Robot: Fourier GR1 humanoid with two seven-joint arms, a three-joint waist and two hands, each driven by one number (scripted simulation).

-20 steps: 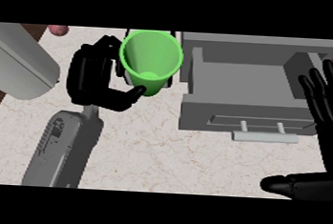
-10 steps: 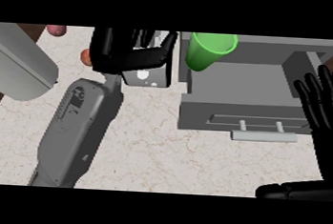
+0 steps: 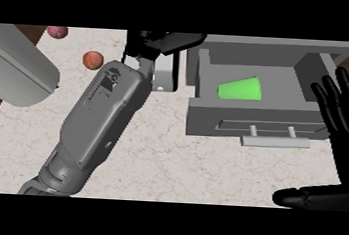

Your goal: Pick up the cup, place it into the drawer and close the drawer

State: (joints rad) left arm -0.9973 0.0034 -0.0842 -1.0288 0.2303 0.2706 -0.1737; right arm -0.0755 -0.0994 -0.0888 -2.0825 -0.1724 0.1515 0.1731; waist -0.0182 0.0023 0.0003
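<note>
The green cup lies on its side inside the open grey drawer, which has a bar handle at its front. My left hand hovers at the drawer's upper left corner, fingers spread and holding nothing; its grey forearm runs diagonally down to the lower left. Resting at the right edge, my right hand stays open with fingers pointing up, beside the drawer's right wall.
A large grey rounded appliance fills the left edge. Two small reddish fruits lie near the back left, one orange-red and one darker. A white box with black edges sits left of the drawer.
The cup has left my left hand and now lies inside the drawer. The left hand has opened and stays near the drawer's back left corner. The right hand has not moved.
</note>
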